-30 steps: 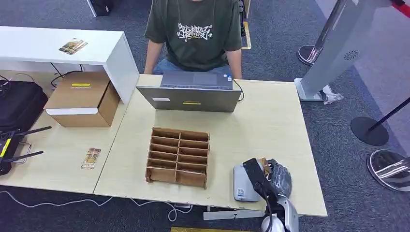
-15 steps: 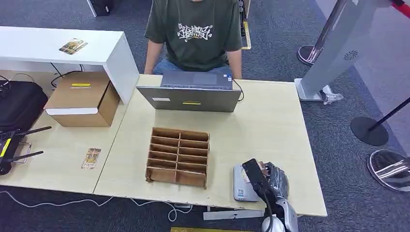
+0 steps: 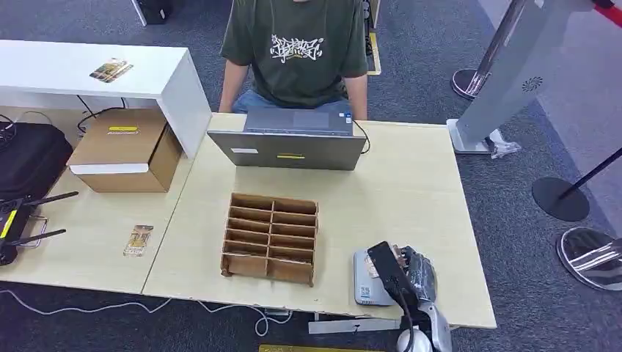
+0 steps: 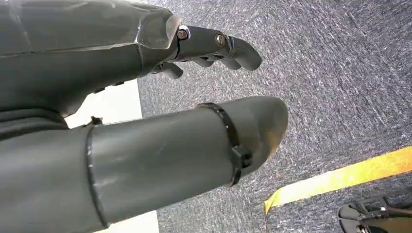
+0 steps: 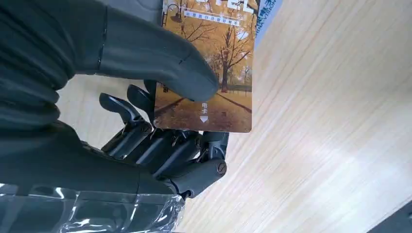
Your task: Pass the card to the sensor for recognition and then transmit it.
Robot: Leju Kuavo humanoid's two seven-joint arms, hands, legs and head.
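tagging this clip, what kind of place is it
Probably a reception or check-in desk: a grey laptop faces a seated person, a small grey card reader sits on the pale wooden table, beside black stanchion posts.

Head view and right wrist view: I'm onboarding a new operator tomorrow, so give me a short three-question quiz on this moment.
1. True or false: the right hand holds the card pinched under its thumb.
2. What grey device lies on the table beside the right hand?
A. card reader
B. laptop
C. router
3. Fill in: the wooden divided organizer stands between the robot and the ____.

Key:
1. True. The right wrist view shows the thumb pressing the autumn-tree card against the fingers.
2. A, the card reader; the left hand hangs over carpet, holding nothing.
3. laptop, with a person seated behind it.
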